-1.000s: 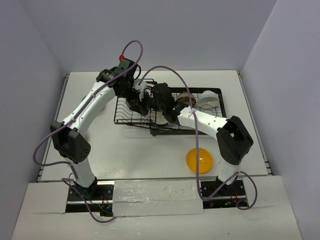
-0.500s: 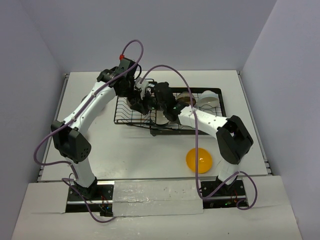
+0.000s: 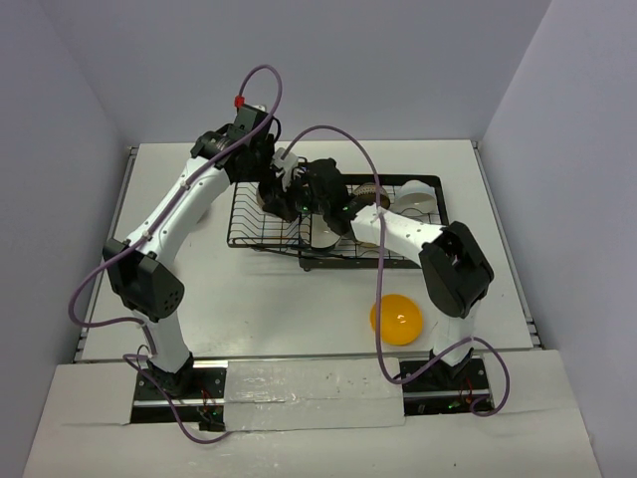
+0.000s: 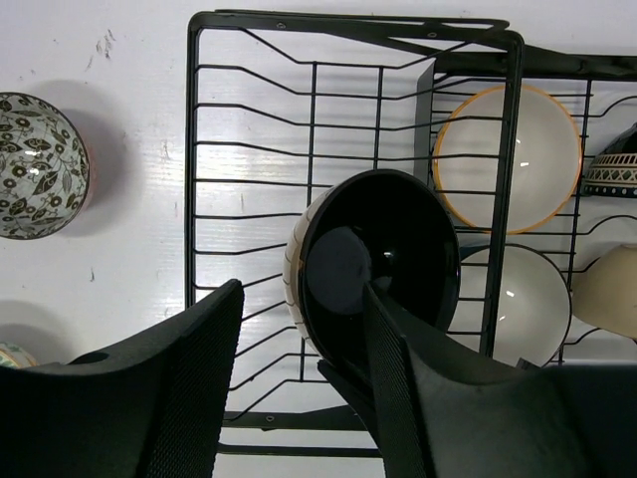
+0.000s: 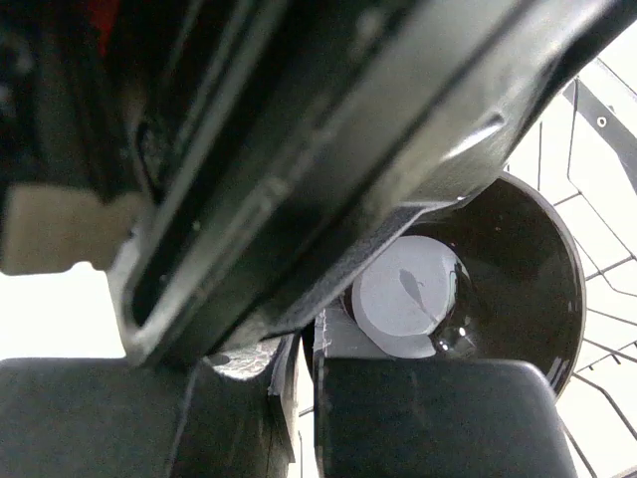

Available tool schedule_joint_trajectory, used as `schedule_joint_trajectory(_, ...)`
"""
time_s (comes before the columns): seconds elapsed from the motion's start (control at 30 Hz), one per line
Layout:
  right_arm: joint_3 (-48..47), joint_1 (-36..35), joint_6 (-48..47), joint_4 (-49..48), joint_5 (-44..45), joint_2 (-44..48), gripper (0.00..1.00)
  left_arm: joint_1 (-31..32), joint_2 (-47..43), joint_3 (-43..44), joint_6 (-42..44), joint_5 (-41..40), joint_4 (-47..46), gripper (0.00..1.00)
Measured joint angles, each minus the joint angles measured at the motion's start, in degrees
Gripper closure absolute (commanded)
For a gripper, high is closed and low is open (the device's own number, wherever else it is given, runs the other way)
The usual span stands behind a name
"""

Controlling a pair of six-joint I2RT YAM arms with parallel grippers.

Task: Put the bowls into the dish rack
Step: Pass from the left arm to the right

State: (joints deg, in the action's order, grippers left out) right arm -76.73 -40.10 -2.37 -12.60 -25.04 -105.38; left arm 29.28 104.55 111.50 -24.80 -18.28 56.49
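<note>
Glossy black bowl (image 4: 388, 249) (ribbed cream outside) over wire dish rack (image 4: 191, 159).

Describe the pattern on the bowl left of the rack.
The bowl: dark leaves on white, clearest from left wrist.

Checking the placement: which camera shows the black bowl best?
Left wrist: the black bowl shows nearly whole, tilted over the dish rack. Right wrist shows only part of its inside, close up. In the top view the arms hide it.
</note>
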Motion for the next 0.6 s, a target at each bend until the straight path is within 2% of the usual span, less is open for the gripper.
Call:
schedule_joint_trajectory(0.27, 0.0, 1.4, 4.9, -2.4, -2.0, -0.3, 1.0, 0.1, -1.1, -1.9, -1.0, -1.1, -4.4, 0.41)
schedule_joint_trajectory(0.6, -2.2, 3.8, 20.2, -9.8, -3.0, -4.5, 1.0, 0.5, -13.9, -17.5, -1.5, -7.6, -14.1, 0.39)
